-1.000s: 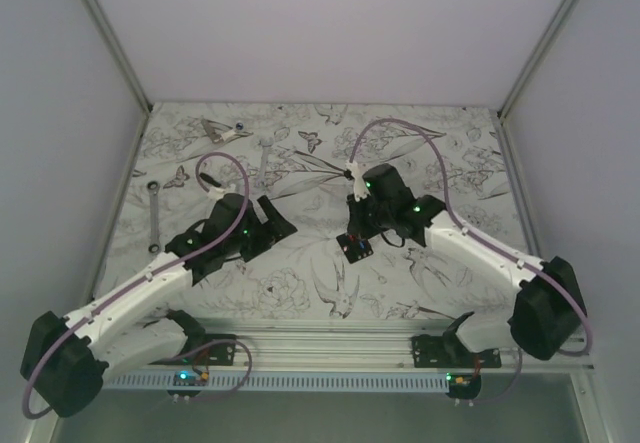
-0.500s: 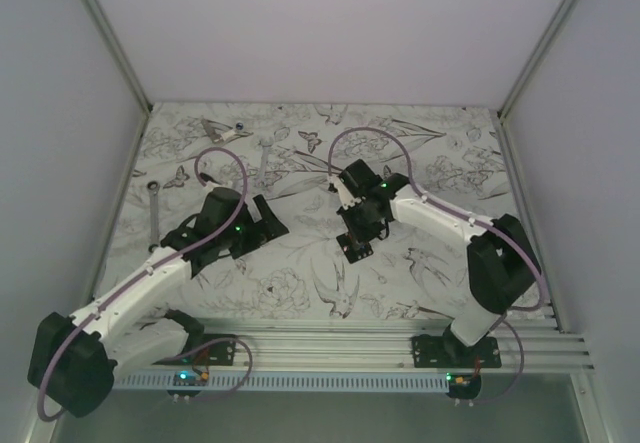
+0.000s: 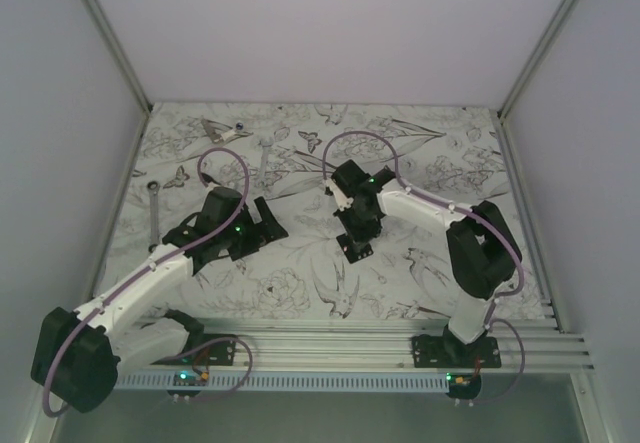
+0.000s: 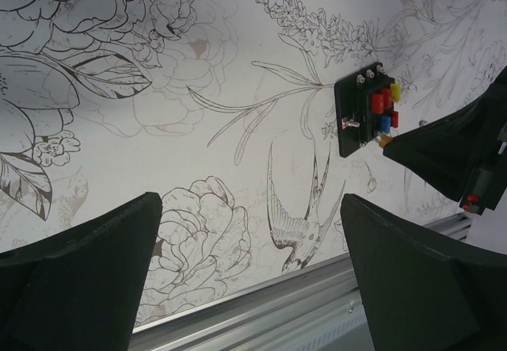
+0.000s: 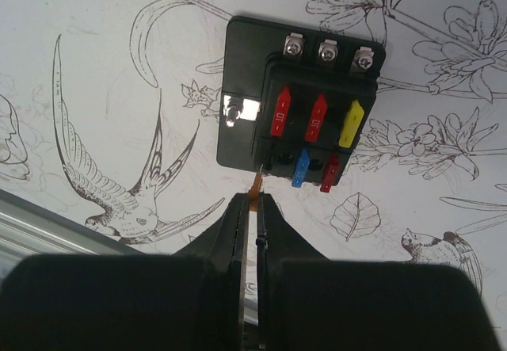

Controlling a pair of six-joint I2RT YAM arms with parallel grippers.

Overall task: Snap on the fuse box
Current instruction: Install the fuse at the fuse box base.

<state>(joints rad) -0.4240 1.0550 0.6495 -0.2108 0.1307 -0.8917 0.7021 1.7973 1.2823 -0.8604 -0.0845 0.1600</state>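
Top external view: the fuse box (image 3: 358, 250) lies flat on the floral-printed tabletop (image 3: 300, 278), a little right of centre and nearer the right arm (image 3: 430, 208) than the left arm (image 3: 150, 273). The right arm folds over it, and the right jaws point down at the box's near edge. The left arm reaches inward from the left, and the left jaws hang above the tabletop, well apart from the box.

The right wrist view shows the box as a black block with three screws (image 5: 327, 50) along its far side. Beneath them sit two red fuses (image 5: 297, 115) and a yellow fuse (image 5: 351, 123), and a blue fuse (image 5: 299, 167) and another red one lie in the nearer row. The right jaws are pressed almost together and pinch a small orange fuse (image 5: 254, 188) between their fingertips (image 5: 234, 216). The tip of the fuse is at the box's near edge, by the lower left corner of the fuse grid. Whether it touches the box cannot be told.

In the left wrist view the left jaws are spread wide, with one of the fingers (image 4: 79, 280) at each lower corner and only bare tabletop between them. The box sits far off to the upper right.

A ring wrench (image 3: 153, 218) lies near the left edge of the tabletop, and a second wrench (image 3: 266, 158) lies toward the back.
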